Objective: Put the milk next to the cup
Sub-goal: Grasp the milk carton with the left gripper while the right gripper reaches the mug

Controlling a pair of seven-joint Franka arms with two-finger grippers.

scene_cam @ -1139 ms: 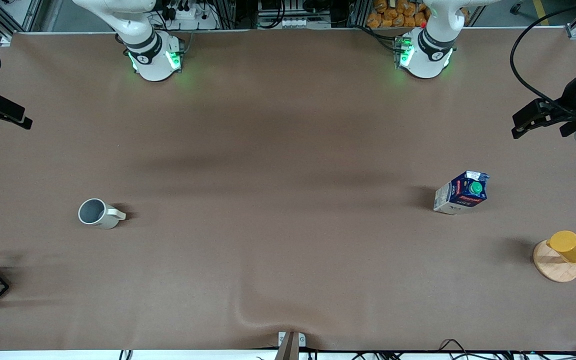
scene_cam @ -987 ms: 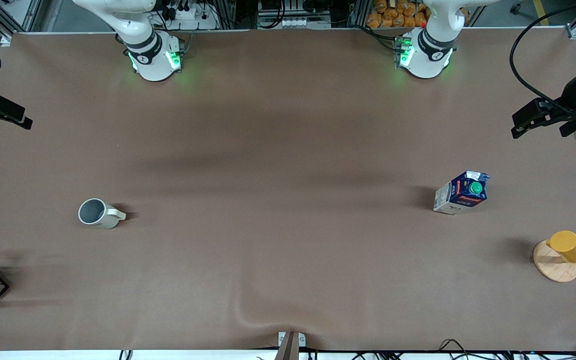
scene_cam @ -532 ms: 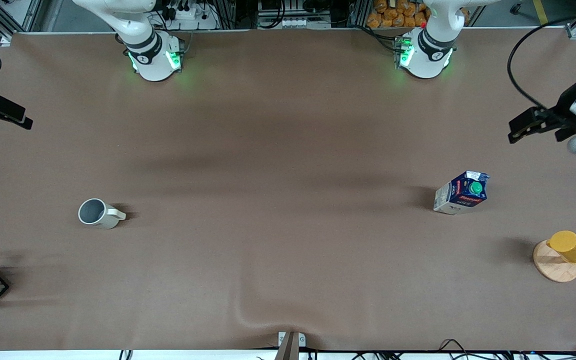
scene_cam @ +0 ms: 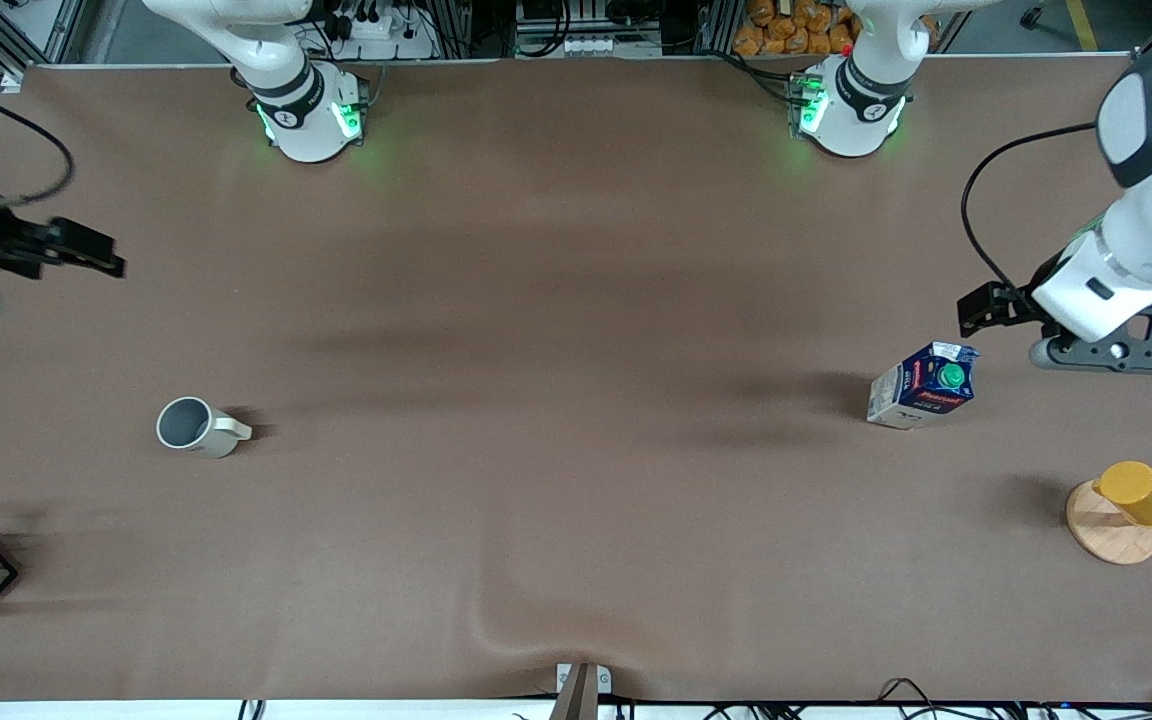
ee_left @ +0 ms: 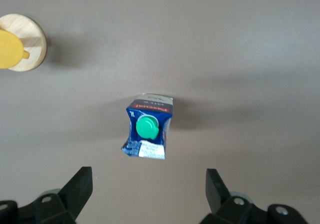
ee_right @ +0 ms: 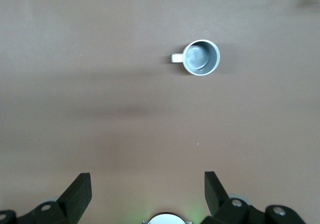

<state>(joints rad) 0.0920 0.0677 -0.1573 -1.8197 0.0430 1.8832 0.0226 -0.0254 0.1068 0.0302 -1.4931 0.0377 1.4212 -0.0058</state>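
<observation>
A: Milk (scene_cam: 923,387) stands upright on surface, left arm's end; cup (scene_cam: 194,428) well apart.

B: Left pincer (ee_left: 149,194) spread, above milk. Advise: centre, descend, pinch below cap. Right pincer (ee_right: 147,194) spread, over bare surface.

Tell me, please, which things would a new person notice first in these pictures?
The milk stands out first, upright toward the left arm's end of the table, with the left gripper in the air close beside it, jaws open. The cup sits alone toward the right arm's end, and the right gripper hangs open over bare table.
</observation>
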